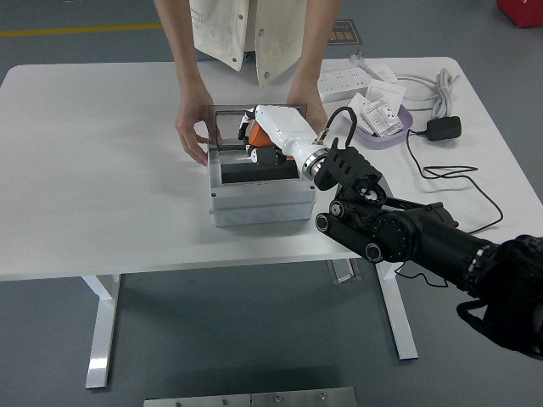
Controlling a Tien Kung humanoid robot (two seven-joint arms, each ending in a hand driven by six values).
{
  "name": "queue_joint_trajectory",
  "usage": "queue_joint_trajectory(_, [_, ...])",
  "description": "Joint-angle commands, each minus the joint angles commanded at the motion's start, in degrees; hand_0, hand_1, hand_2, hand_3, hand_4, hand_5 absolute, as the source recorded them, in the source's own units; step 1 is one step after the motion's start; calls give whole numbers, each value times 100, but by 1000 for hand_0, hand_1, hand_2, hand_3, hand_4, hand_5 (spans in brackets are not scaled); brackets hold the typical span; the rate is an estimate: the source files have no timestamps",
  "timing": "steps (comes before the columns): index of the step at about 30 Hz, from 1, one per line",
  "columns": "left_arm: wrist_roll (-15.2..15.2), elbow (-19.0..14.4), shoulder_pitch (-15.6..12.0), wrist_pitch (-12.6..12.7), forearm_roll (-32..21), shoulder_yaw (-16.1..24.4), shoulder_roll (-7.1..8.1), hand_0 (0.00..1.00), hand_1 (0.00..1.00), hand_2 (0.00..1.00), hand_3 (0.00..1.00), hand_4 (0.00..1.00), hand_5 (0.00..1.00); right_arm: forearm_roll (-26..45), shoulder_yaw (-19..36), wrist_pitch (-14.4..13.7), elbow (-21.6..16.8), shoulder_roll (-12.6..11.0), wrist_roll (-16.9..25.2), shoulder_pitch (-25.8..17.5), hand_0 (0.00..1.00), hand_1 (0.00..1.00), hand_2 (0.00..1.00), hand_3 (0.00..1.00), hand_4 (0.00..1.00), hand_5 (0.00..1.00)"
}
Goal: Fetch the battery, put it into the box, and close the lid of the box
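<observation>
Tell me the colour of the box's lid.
The lid is smoky, see-through grey, seen in the head view.

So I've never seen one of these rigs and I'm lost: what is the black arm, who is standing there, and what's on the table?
The one picture comes from a camera on the robot's head, looking down over a white table. The black arm from the right is the robot's own; its white right hand reaches into an open grey box, its lid standing up. Whether it holds anything is hidden. A person across the table steadies the box with both hands. On the right lie a power strip, a purple tray of packets and a black charger.
</observation>
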State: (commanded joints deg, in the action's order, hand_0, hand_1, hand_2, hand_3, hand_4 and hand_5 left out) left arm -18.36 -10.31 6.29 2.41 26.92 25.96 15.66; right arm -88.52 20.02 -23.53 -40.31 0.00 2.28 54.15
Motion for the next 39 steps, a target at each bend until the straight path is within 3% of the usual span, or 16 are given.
queue_joint_trajectory(9, [-20, 0, -4, -21, -7, -21, -6, 573, 587, 504, 555, 523, 2, 465, -150, 230, -51, 0, 304, -10, 28, 201, 318, 340, 2, 2])
queue_joint_trajectory(10, [-19, 0, -5, -20, -10, -25, -3, 573, 587, 504, 555, 523, 2, 496, -160, 247, -50, 0, 325, -14, 140, 223, 322, 319, 2, 2])
queue_joint_trajectory(14, [-14, 0, 1, -18, -5, -27, 2, 573, 587, 504, 555, 523, 2, 595, -203, 285, -33, 0, 392, -31, 140, 223, 322, 319, 2, 2])
queue_joint_trajectory(15, [-11, 0, 3, -17, -2, -27, 2, 573, 587, 504, 555, 523, 2, 611, -211, 287, -27, 0, 404, -35, 425, 372, 503, 560, 126, 83])
queue_joint_trajectory(21, [12, 0, 19, -13, -7, -50, -7, 573, 587, 504, 555, 523, 2, 733, -292, 274, 46, 0, 469, -64, 425, 372, 503, 560, 126, 83])
queue_joint_trajectory(22, [16, 0, 20, -13, -16, -62, -8, 573, 587, 504, 555, 523, 2, 742, -305, 272, 52, 0, 476, -70, 640, 607, 664, 905, 347, 213])
queue_joint_trajectory(27, [14, 0, 17, -14, 9, -58, -10, 573, 587, 504, 555, 523, 2, 762, -337, 289, 86, 0, 501, -102, 640, 607, 664, 905, 347, 213])
queue_joint_trajectory(28, [15, 0, 18, -13, 11, -59, -10, 573, 587, 504, 555, 523, 2, 762, -342, 292, 95, 0, 501, -106, 698, 637, 687, 917, 414, 226])
queue_joint_trajectory(33, [18, 0, 22, -7, 26, -53, -14, 573, 587, 504, 555, 523, 2, 785, -330, 318, 84, 0, 495, -121, 698, 637, 687, 917, 414, 226])
queue_joint_trajectory(34, [20, 0, 21, -7, 20, -59, -15, 573, 587, 504, 555, 523, 2, 779, -316, 323, 67, 0, 485, -123, 729, 654, 713, 934, 687, 378])
queue_joint_trajectory(39, [15, 0, 18, 3, 42, -37, -22, 573, 587, 504, 555, 523, 2, 737, -163, 366, -117, 0, 431, -141, 729, 654, 713, 934, 687, 378])
